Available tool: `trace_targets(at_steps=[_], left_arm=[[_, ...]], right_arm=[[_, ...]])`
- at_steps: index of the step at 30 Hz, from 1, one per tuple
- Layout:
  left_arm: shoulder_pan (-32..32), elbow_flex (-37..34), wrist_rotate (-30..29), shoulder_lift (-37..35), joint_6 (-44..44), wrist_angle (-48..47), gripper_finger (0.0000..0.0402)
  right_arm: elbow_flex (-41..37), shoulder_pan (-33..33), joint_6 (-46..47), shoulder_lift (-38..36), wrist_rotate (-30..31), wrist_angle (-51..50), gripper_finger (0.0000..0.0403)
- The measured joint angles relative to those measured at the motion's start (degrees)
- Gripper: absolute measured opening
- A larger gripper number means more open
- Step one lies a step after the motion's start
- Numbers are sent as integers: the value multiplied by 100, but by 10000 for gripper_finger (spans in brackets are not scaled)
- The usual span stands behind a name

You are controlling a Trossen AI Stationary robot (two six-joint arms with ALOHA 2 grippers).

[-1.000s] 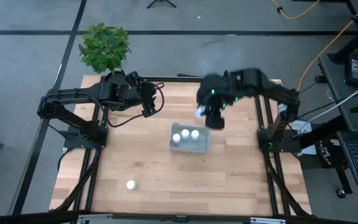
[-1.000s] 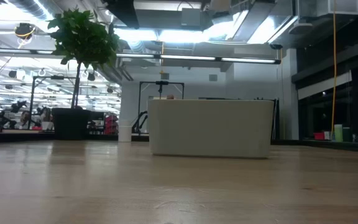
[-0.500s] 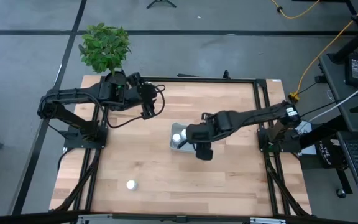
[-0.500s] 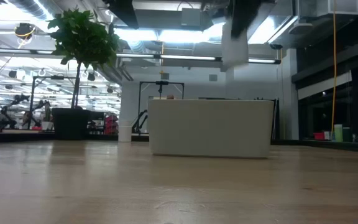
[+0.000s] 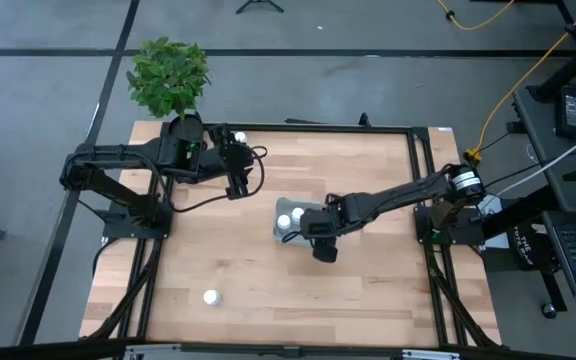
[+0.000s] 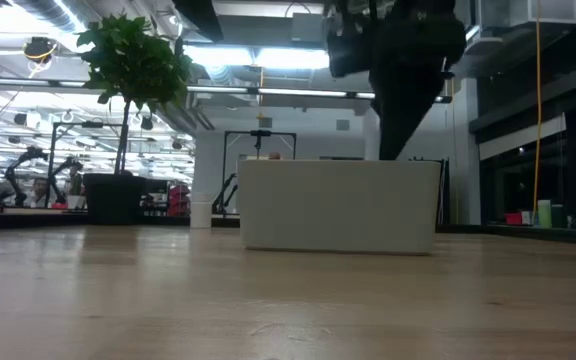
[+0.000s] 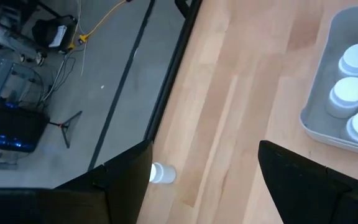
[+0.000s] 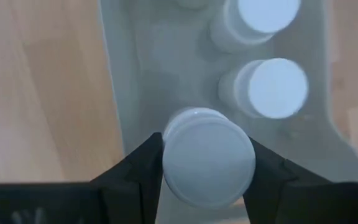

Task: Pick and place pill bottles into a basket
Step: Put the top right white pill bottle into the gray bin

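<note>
The pale grey-blue basket (image 5: pixel 290 237) stands mid-table and also shows in the low view (image 6: pixel 338 205). My right gripper (image 5: pixel 320 238) is over it, shut on a white pill bottle (image 8: pixel 209 158). Three more bottles (image 8: pixel 272 87) (image 8: pixel 263 14) stand upright on the basket's floor. My left gripper (image 5: pixel 238 178) (image 7: pixel 205 149) hangs open and empty at the far left. One bottle (image 7: pixel 161 173) stands upright near the far edge (image 5: pixel 238 137). Another bottle (image 5: pixel 210 297) stands near the front left. My right gripper pinches the bottle between its two fingers, one on each side at its upper end (image 8: pixel 166 163). The fingers come from above, pointing down. The bottle is upright, cap up, inside the basket's outline next to one long wall (image 8: pixel 114 93). Whether it touches the floor, I cannot tell.
A black pot with a green plant (image 5: pixel 168 75) stands at the table's far left corner. Bare wood (image 5: pixel 368 290) lies around the basket. A black frame (image 5: pixel 328 127) runs along the table's far edge and sides.
My right gripper has moved a little sideways, over the basket, carrying the bottle. It has then gone down toward the basket, still shut on the bottle.
</note>
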Motion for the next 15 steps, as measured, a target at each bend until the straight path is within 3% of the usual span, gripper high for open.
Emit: trace_targets(at_steps=[9, 15], left_arm=[[0, 2, -6, 0, -2, 0, 284], [0, 1, -11, 0, -7, 0, 284]], right_arm=[[-860, -48, 251, 0, -135, 1073, 161], [-978, -87, 380, 0, -285, 1171, 161]])
